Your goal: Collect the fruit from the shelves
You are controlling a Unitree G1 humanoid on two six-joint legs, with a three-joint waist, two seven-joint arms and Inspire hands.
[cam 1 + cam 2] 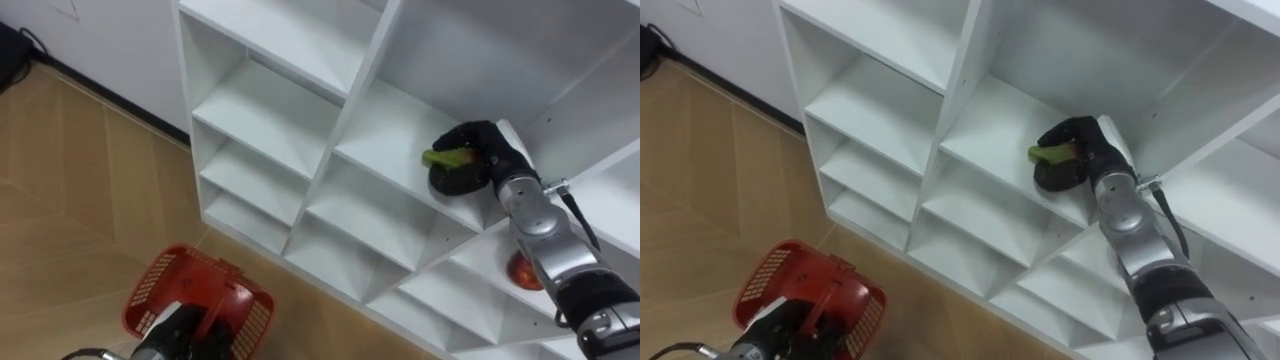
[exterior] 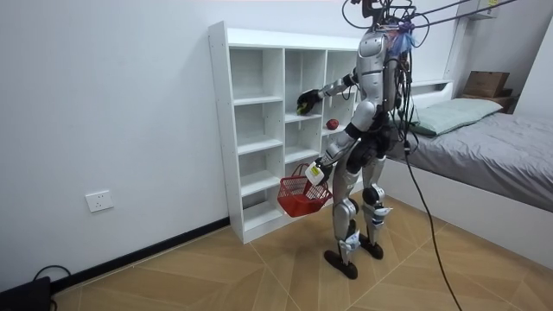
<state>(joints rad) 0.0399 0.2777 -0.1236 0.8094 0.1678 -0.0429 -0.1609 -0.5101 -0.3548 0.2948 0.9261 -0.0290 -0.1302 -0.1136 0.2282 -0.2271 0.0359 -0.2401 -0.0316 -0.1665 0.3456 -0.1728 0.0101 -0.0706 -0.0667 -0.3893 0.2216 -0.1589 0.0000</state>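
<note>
Right hand: black shell. Forearm behind it silver-grey, rounded cylindrical segments, thin dark cable at wrist, black cuff further back. Left hand dark as well. Room view: silver-grey body, dark joints, cable tangle overhead.

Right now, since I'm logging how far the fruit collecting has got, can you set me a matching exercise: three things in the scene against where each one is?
Things:
1. green fruit
2. red fruit
3. red basket

Places:
A. hanging from the left hand, above the wooden floor
B. in the curled fingers of the right hand, at a shelf of the white closet
C. lying alone in a closet compartment, lower and further right

Pairs: 1-B; 2-C; 3-A
</note>
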